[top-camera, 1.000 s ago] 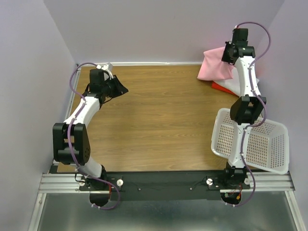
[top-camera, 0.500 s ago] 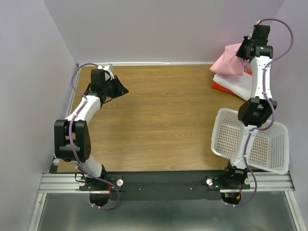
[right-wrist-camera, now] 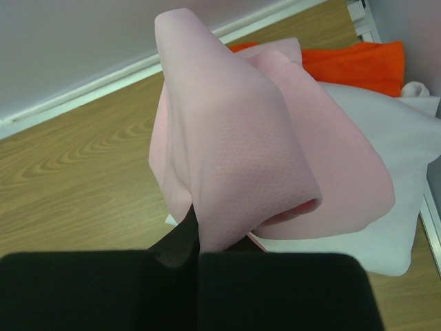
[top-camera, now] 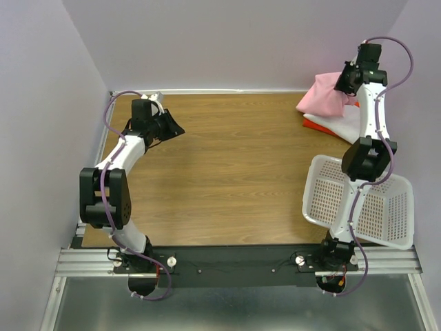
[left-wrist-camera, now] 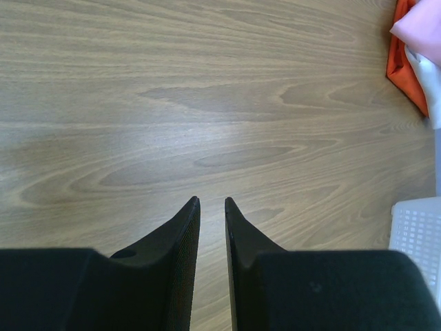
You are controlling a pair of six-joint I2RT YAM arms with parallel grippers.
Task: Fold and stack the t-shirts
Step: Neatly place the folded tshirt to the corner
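My right gripper [top-camera: 342, 81] is shut on the light pink t-shirt [top-camera: 321, 98] and holds it lifted at the table's far right corner. In the right wrist view the pink cloth [right-wrist-camera: 234, 158] hangs bunched from the jaws over the white t-shirt [right-wrist-camera: 386, 234], with the orange-red t-shirt [right-wrist-camera: 351, 62] behind. The white t-shirt [top-camera: 344, 123] and the orange-red t-shirt [top-camera: 318, 125] lie under it on the table. My left gripper [top-camera: 176, 129] hovers at the far left, jaws slightly parted and empty [left-wrist-camera: 210, 201].
A white perforated plastic basket [top-camera: 386, 207] stands tilted at the near right, around the right arm; its corner shows in the left wrist view [left-wrist-camera: 417, 227]. The wooden table [top-camera: 227, 165] is walled at the back and both sides.
My right gripper swung right and up with the pink t-shirt, then came back slightly left and down. The left arm has stayed still.
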